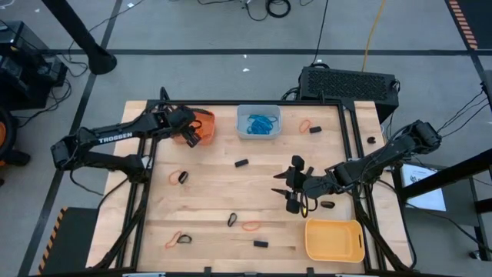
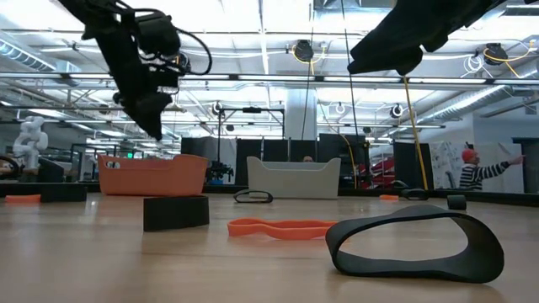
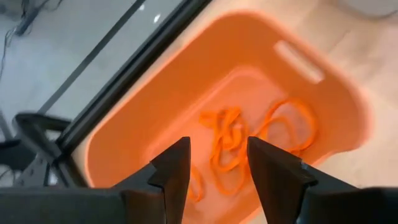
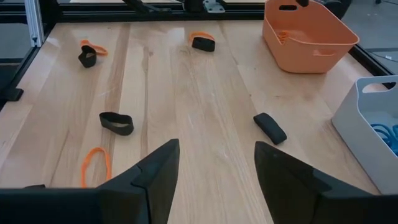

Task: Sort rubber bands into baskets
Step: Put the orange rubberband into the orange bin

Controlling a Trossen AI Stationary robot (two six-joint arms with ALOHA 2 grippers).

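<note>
A black band (image 2: 414,244) lay nearest on the table (image 1: 207,204). The left pincer (image 3: 217,163) hung open over the orange basket (image 3: 155,112), orange bands (image 3: 227,140) lying below it. The right pincer (image 4: 216,163) hung open above bare wood, between scattered bands.

Two dark jointed arms, white "TROSSEN" lettering on the left arm (image 1: 115,137), apparently black wedge-shaped fingers (image 4: 155,171).

3 baskets: orange (image 1: 203,123), pale blue-grey (image 1: 258,132), yellow (image 1: 334,240). Loose on bench (image 1: 215,192): approx 8 black bands, e.g. (image 1: 241,163), approx 5 orange, e.g. (image 1: 251,226). 2 arms.
</note>
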